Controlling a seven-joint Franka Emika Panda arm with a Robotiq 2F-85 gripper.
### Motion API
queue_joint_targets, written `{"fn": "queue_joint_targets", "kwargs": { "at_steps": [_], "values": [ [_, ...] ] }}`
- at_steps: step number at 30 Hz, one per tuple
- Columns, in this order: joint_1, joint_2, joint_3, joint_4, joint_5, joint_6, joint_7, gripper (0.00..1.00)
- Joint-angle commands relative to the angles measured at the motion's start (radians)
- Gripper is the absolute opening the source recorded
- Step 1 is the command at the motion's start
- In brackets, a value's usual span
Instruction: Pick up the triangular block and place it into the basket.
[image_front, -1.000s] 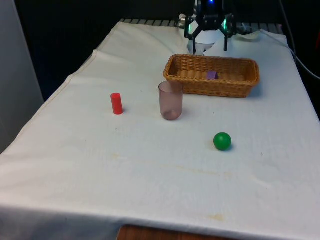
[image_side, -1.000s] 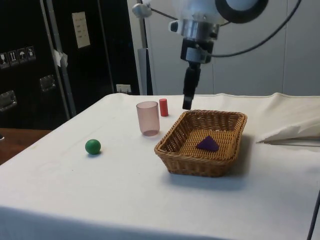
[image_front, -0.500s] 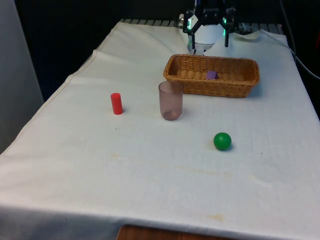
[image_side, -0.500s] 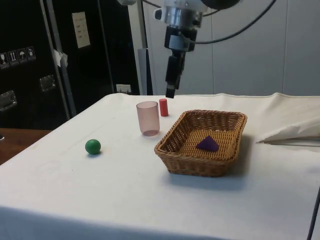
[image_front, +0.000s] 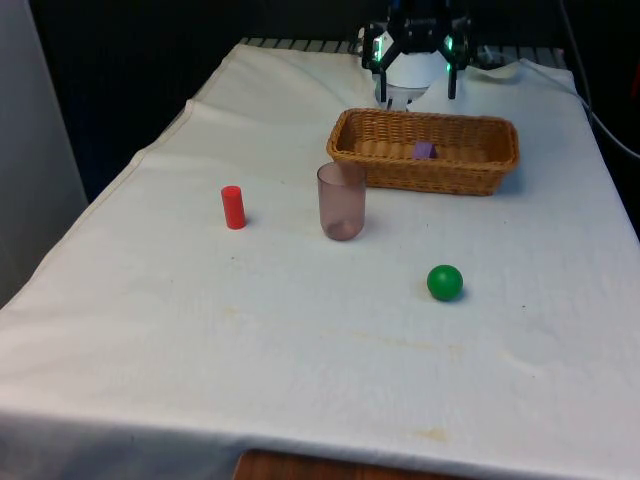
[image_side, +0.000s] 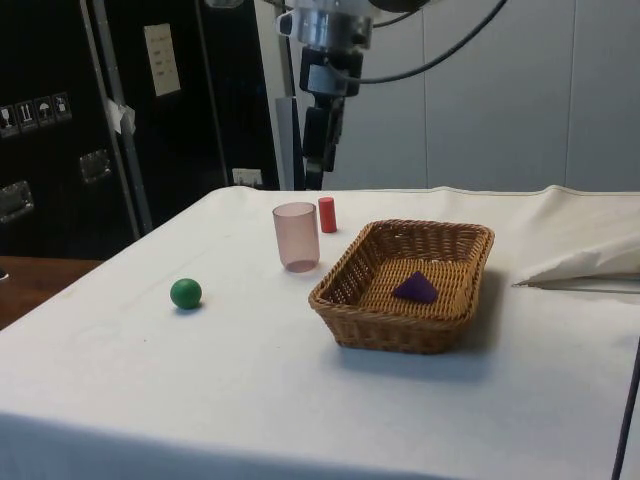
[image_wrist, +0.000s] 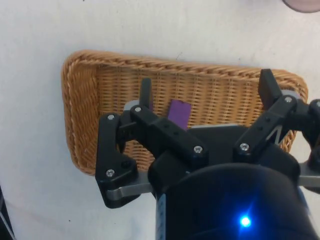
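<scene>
The purple triangular block (image_side: 415, 287) lies on the floor of the wicker basket (image_side: 352, 304), roughly at its middle, and touches none of the walls; in the wrist view the block (image_wrist: 179, 113) shows between the two fingers, with the basket (image_wrist: 76, 115) far below them. The gripper (image_wrist: 204, 92) is high above the basket, its fingers (image_wrist: 145, 92) spread wide apart and empty. In the side view the gripper (image_side: 316, 170) hangs well above the table, over the stretch between the cup and the table's far edge.

The basket (image_front: 355, 157) stands near the table's far edge, towards the front view's right. A translucent pink cup (image_front: 342, 200) stands upright just beside the basket's near left corner, apart from it. A small red cylinder (image_front: 233, 207) stands upright towards the table's left edge in the front view, well apart from the cup. A green ball (image_front: 445, 282) rests nearer the table's near edge, well apart from the basket. The white cloth (image_front: 300, 340) covers the table
</scene>
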Motion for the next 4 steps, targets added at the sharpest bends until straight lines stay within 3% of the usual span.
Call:
{"fn": "queue_joint_targets", "kwargs": {
  "at_steps": [1, 4],
  "values": [
    [-0.006, 0.003, 0.001, 0.001, -0.02, -0.002, 0.015, 1.0],
    [0.0, 0.004, 0.0, 0.002, 0.0, -0.002, 0.0, 1.0]
  ]
}}
